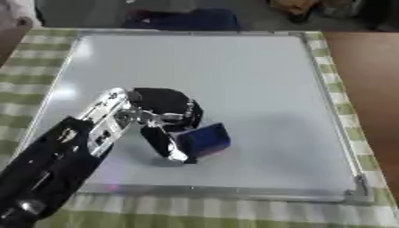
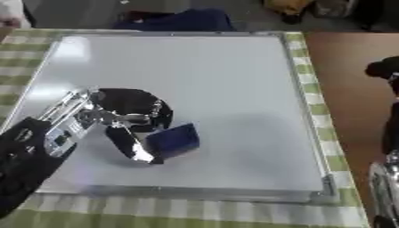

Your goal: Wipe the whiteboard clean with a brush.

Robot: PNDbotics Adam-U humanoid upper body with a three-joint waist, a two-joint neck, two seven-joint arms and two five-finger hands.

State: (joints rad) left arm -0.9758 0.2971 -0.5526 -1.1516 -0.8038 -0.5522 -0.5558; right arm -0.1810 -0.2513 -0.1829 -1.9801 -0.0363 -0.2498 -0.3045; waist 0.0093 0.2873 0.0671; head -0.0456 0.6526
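dark blue and blocky, the brush (image 1: pixel 204 139) is sitting on the lower middle part of the whiteboard (image 1: pixel 234 75), and i am gripping it with the left hand (image 1: pixel 160 116), fingers and thumb curling round its left side. the black arm is coming in from the lower left corner, its silver wrist lying over the board's left half. the board's surface is showing pale grey and unmarked wherever i am looking, with soft glare near the top left corner. the whiteboard is lying flat in its metal frame on a green and white checked cloth (image 1: pixel 46 53) that is covering the table (image 1: pixel 366 80), whose brown top is showing bare to the right. at the right edge of the right eye view, part of the right arm (image 2: pixel 386 133) is raised over the table; the right hand (image 2: pixel 383 69) is showing only as a dark shape there, and i cannot tell how its fingers are standing.
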